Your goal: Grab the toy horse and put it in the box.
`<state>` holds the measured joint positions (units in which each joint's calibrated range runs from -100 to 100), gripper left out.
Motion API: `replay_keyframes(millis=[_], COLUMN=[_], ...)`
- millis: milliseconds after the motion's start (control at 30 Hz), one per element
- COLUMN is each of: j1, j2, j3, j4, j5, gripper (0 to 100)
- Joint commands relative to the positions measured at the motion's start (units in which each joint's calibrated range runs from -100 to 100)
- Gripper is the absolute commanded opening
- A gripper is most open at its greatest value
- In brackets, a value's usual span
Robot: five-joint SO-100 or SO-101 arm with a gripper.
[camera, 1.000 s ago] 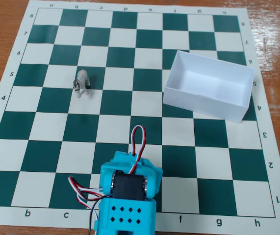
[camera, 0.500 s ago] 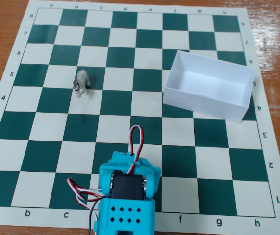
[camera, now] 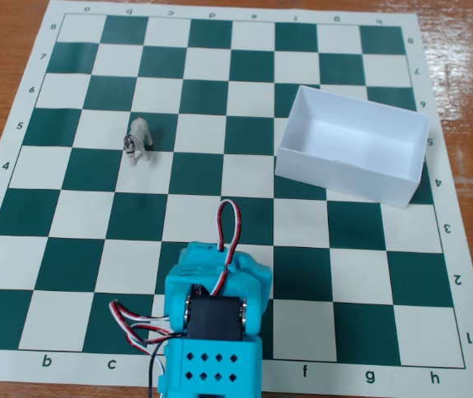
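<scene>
One fixed view from above is all you have, and it looks down on a green-and-white chessboard mat (camera: 79, 265) spread over a brown wooden table (camera: 4, 33). Your toy horse (camera: 138, 139) stands upright on the mat in the left half of the view, a tiny pale figurine with dark markings at its head, sitting about where a dark square meets the white square to its left in the row marked 5. Nothing touches it — the squares around it are bare.

Your box (camera: 340, 170) sits well apart from the horse, in the right half of the view and slightly turned against the grid. It is white, low-walled and open at the top, and its inside shows only the white floor. Its far right corner reaches the mat's numbered border.

Your arm (camera: 213, 332) comes in from the bottom edge near the middle — a turquoise body with a black motor block set into it and a perforated turquoise plate below that. Red, white and black wires loop up above the top of the body, and another bundle curls out on its left side. The arm's upper end is still short of the horse and the box, well clear of both. You cannot tell how the gripper stands: the arm's own body hides the fingers from this camera.
</scene>
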<state>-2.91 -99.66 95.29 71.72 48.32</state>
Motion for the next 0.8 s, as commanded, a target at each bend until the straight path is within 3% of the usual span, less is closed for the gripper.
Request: replay_keyframes(millis=[0, 767], j1=[-0.9, -10.2], j2=[0.7, 64.8], j3=[-4.5, -53.3], j4=[-0.8, -7.3], j5=[-0.4, -9.6], gripper=[26, 34])
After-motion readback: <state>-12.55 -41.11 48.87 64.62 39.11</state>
